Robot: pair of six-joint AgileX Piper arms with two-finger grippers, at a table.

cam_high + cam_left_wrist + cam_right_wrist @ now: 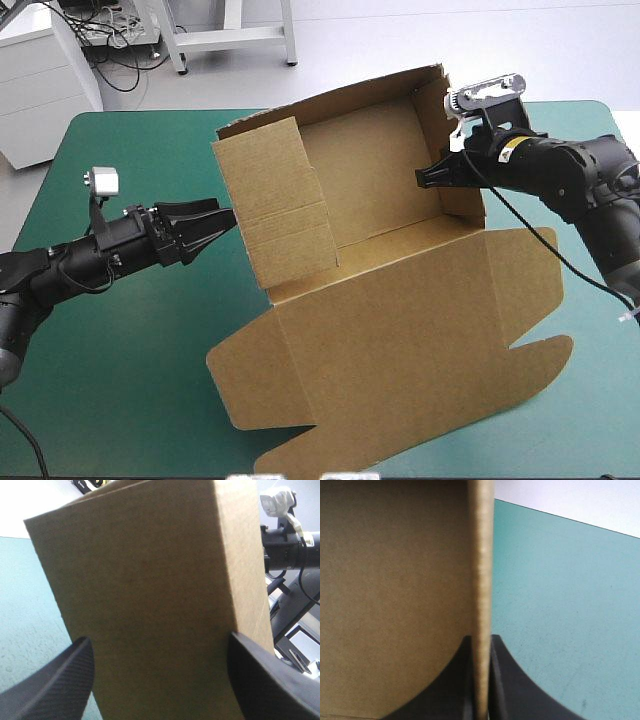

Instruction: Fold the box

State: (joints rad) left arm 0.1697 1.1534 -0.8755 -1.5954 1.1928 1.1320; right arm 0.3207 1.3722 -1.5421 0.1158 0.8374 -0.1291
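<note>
High view, box: The brown corrugated-board box (380, 190) sat mid-table. Its tray part was toward the far edge with walls raised. Its flat lid panel (400, 340) was spread toward the near edge over the teal-green table cover (110, 350).
High view, left arm: My left gripper (225, 225), black and fin-fingered, came in from the table's left edge. Its tips were just beside the outer face of the left wall (275, 210); I could not tell whether they touched.
High view, right arm: My right gripper (420, 178) reached in from the table's right edge onto the right wall (430, 115).
Left wrist view, jaws: They stood wide and gripped nothing, and the brown wall face filled the space ahead between them.
Right wrist view, jaws: They were all but closed, pinching the right wall's top edge. The board's face lay on one side and teal-green cover on the other.
Step in hand: As I judged it, I was steadying the tray by one wall while the opposite wall was squared up.
Doing it well: The pinch should hold firm as an anchor. The left fingers should press flat and low near the crease, slowly, so the board bends at the fold, not mid-panel.
Risk: A hard shove could slide or tip the whole tray.
</note>
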